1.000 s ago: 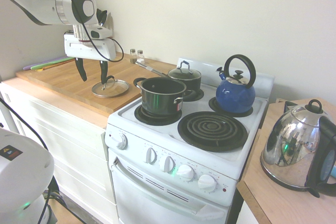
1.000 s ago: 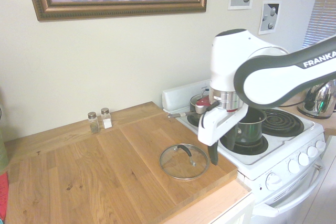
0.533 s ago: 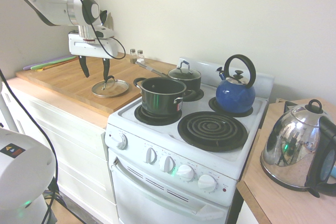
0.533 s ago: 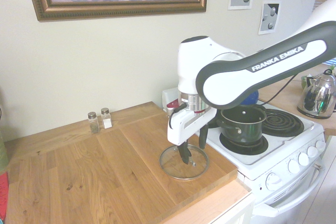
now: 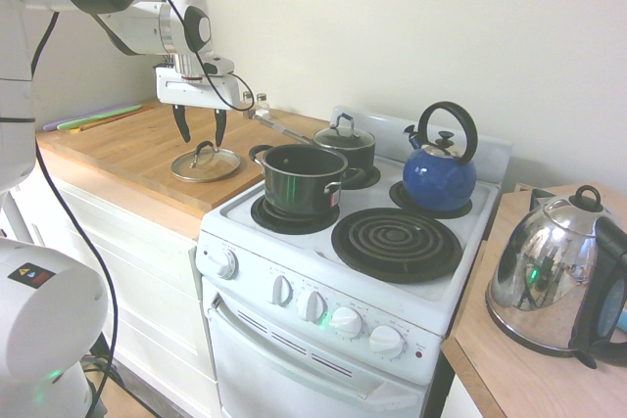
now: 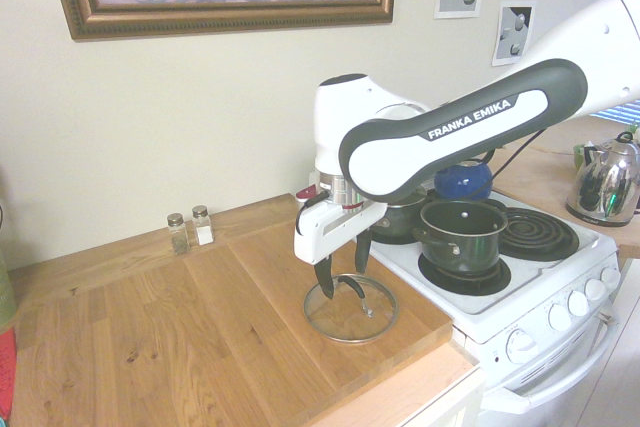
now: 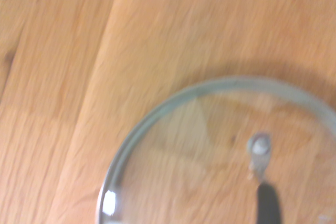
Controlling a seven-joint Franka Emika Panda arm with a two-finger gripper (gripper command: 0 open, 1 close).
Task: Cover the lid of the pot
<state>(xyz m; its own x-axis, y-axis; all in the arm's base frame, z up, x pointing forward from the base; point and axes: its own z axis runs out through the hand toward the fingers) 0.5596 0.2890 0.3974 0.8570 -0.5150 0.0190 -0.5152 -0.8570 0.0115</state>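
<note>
At upper left, gripper (image 5: pixel 200 128) points straight down, jaws wide and empty, above glass lid (image 5: pixel 206 162); wrist view shows lid's rim close up.

From close up the lid (image 7: pixel 220 156) is a soft blur, its rim running off the bottom and right of the wrist view, and its handle (image 7: pixel 266 203) is only a dark smear cut by the bottom edge. In the second exterior view the arm (image 6: pixel 450 132) hides most of the blue kettle (image 6: pixel 462 179) and the small pot (image 6: pixel 398 215) behind it. The two shakers (image 6: pixel 190 230) by the wall are too small to tell what they hold, and the steel kettle (image 5: pixel 563 276) is cut off at the right edge.
</note>
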